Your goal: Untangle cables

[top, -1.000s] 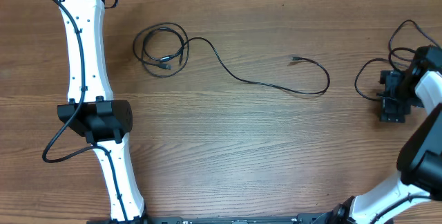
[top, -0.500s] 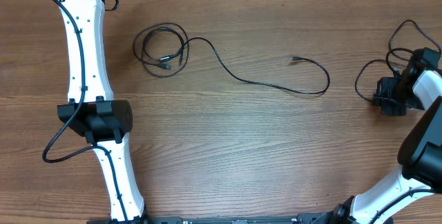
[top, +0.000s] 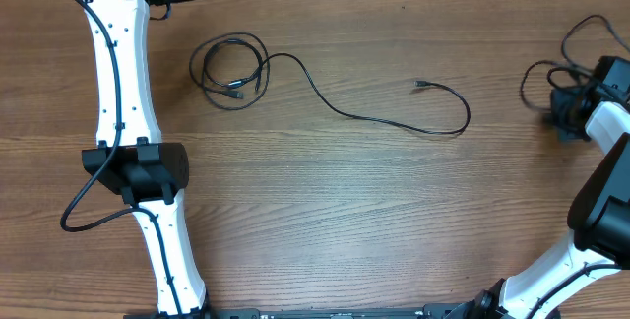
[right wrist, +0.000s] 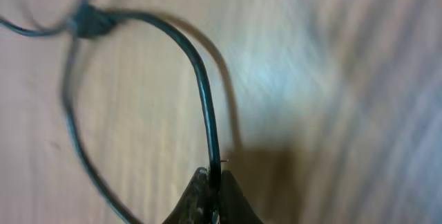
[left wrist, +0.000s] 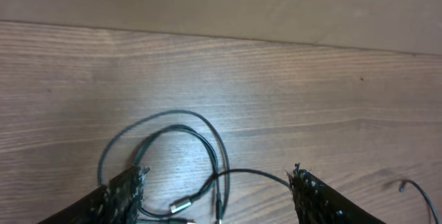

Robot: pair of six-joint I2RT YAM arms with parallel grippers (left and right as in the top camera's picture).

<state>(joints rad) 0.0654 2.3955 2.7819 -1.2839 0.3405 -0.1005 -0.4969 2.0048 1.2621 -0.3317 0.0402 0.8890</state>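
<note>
- Noted on the brown wooden table (top: 325, 211): two thin black flexible cords, well apart from each other.
- First cord (top: 340, 112): wound into a loose coil of several turns, left of centre on the far half of the table. Long tail trailing right in a shallow curve, then hooking back to a small dark plug end (top: 420, 84). Small silvery plug end (top: 236, 91) lying within the coil.
- Second cord (top: 527, 78): at the right edge of the table, in irregular loops, blurred in the overhead view. A single strand arching up from the fingertips in the right wrist view.
- Right gripper (right wrist: 213, 195): jaws together, clamped on the second cord.
- Left gripper (left wrist: 217, 175): jaws set apart, at the far left of the table beyond the coil, not touching the first cord.
- Counted: two cords; two plug ends made out, both on the first cord; two grippers; two white-and-black arms, left arm (top: 118, 63) and right arm (top: 610, 181).
</note>
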